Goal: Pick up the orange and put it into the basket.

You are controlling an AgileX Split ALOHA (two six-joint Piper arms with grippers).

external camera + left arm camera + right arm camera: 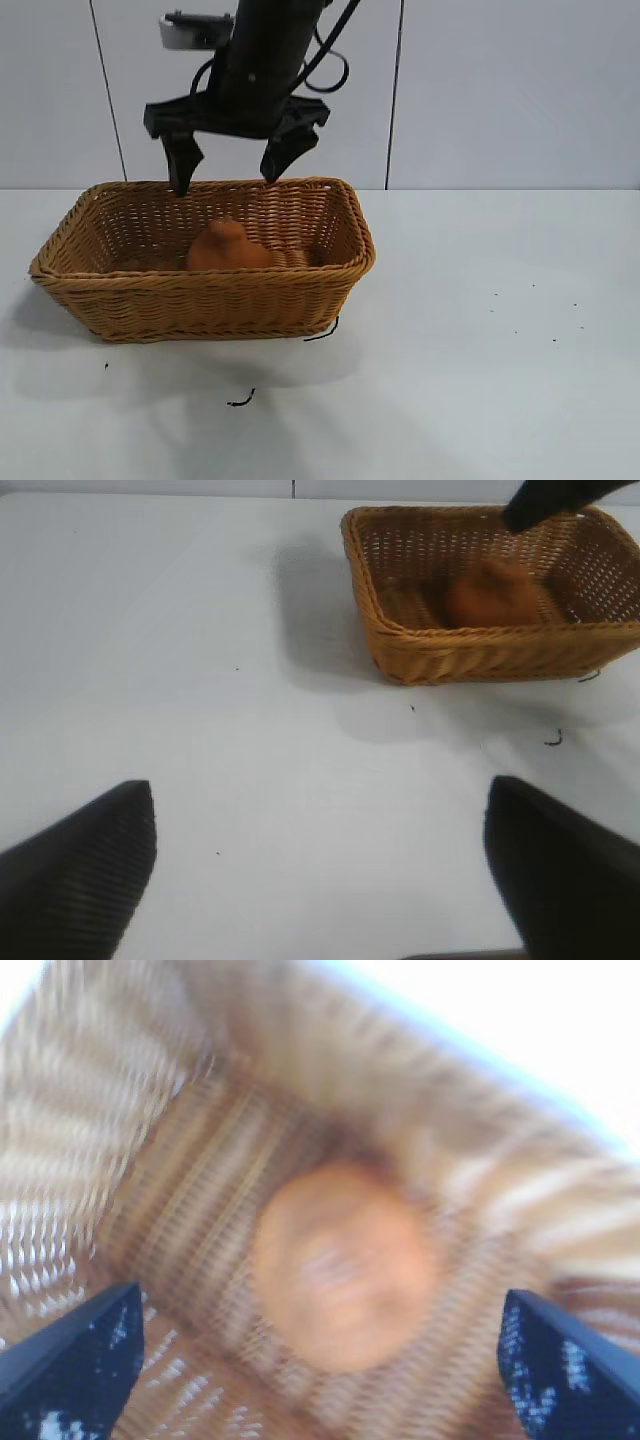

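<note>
- We see the orange (228, 248) lying on the floor of the wicker basket (352, 262) at left of centre in the exterior view, so we judge the placing done and the retreat from the basket to be the step in hand.
- To do it well, we would lift the right gripper (232, 163) straight up, clear of the braided rim, before swinging it aside, so neither finger catches the weave or tips the basket.
- The right gripper hangs above the basket's far rim, upper centre of the frame, its two black fingers spread wide and holding nothing; the orange sits apart below them.
- The left gripper (320, 865) rests over bare white table (200, 680), well away from the basket, its fingers wide apart and empty.
</note>
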